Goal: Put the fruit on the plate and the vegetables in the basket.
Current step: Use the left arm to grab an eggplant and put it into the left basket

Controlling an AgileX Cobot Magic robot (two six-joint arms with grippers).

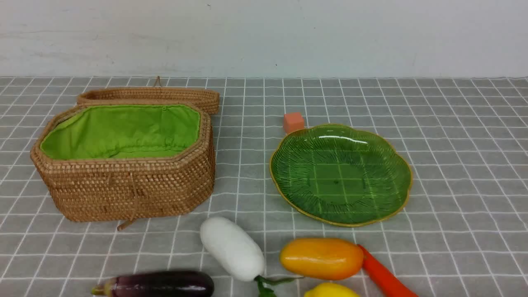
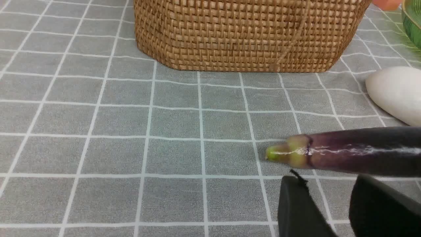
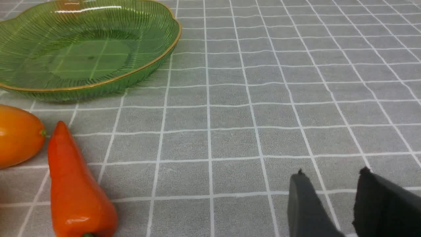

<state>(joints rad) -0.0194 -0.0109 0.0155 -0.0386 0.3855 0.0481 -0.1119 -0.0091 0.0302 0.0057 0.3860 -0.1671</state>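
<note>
The purple eggplant [image 1: 159, 284], white radish [image 1: 232, 248], orange-yellow mango [image 1: 321, 258], orange-red pepper [image 1: 385, 274] and yellow lemon [image 1: 330, 291] lie in a row on the cloth at the near edge. The wicker basket [image 1: 123, 189] stands open at the left, showing only its green lining. The green plate [image 1: 396, 165] at the right holds nothing. Neither arm shows in the front view. My left gripper [image 2: 325, 181] is open just short of the eggplant's [image 2: 361, 151] stem end. My right gripper [image 3: 331, 171] is open over bare cloth, well apart from the pepper [image 3: 74, 184] and mango [image 3: 18, 135].
The basket's wicker lid [image 1: 148, 95] lies right behind the basket. A small orange cube [image 1: 293, 122] sits at the plate's far left rim. A grey checked cloth [image 1: 462, 123] covers the table up to a pale wall.
</note>
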